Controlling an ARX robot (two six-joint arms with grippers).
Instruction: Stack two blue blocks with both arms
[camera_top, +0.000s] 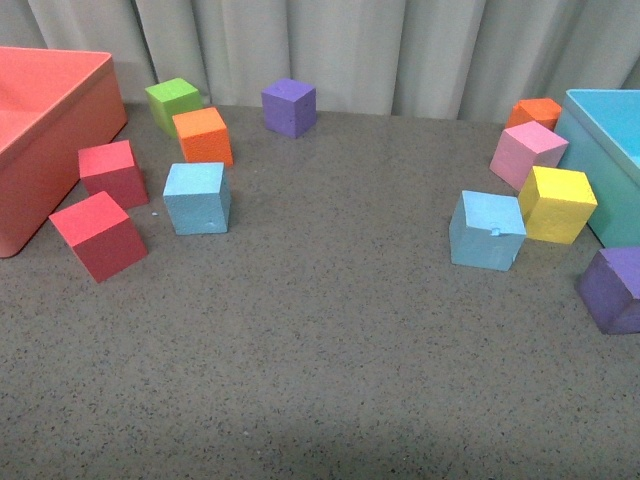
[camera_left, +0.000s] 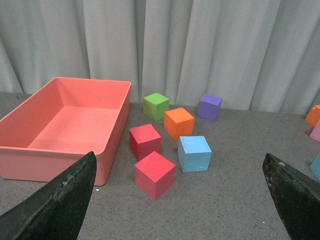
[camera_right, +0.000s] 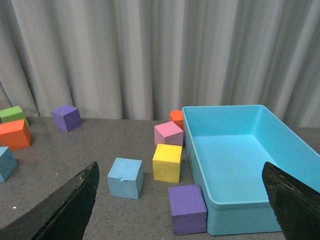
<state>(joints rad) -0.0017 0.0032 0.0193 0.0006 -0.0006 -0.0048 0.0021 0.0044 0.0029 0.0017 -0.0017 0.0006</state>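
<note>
In the left wrist view, the left gripper (camera_left: 178, 154) hangs above the tabletop (camera_left: 235, 210). Its two black fingers (camera_left: 60, 205) are spread wide and grip nothing. The right gripper (camera_right: 180, 163) is the same in its own wrist view, with its fingers (camera_right: 290, 200) far apart and empty.

Nearest on the right side of the tabletop (camera_top: 320, 380) is the near purple cube (camera_top: 615, 288), close against the turquoise bin (camera_top: 610, 170) at the right edge. On the left, the near red cube (camera_top: 98, 235) sits turned at an angle.

The two blue blocks lie a little further back and well apart from each other. The left blue block (camera_top: 197, 197) stands left of centre, just right of the red cubes. The right blue block (camera_top: 487, 230) stands right of centre and has a small notch at the upper edge of one face. It sits just beside the yellow cube (camera_top: 557, 203), with a narrow gap between them in the right wrist view.

Behind these are the far red cube (camera_top: 113, 172), beside the salmon-red bin (camera_top: 40, 130) at the left edge, and the pink cube (camera_top: 527, 152) just behind the yellow one. Further back, the left orange cube (camera_top: 203, 135) stands just behind the left blue block. The green cube (camera_top: 173, 103), the far purple cube (camera_top: 289, 106) and the right orange cube (camera_top: 536, 112) are near the back edge. A pale grey curtain (camera_top: 400, 50) hangs behind.
</note>
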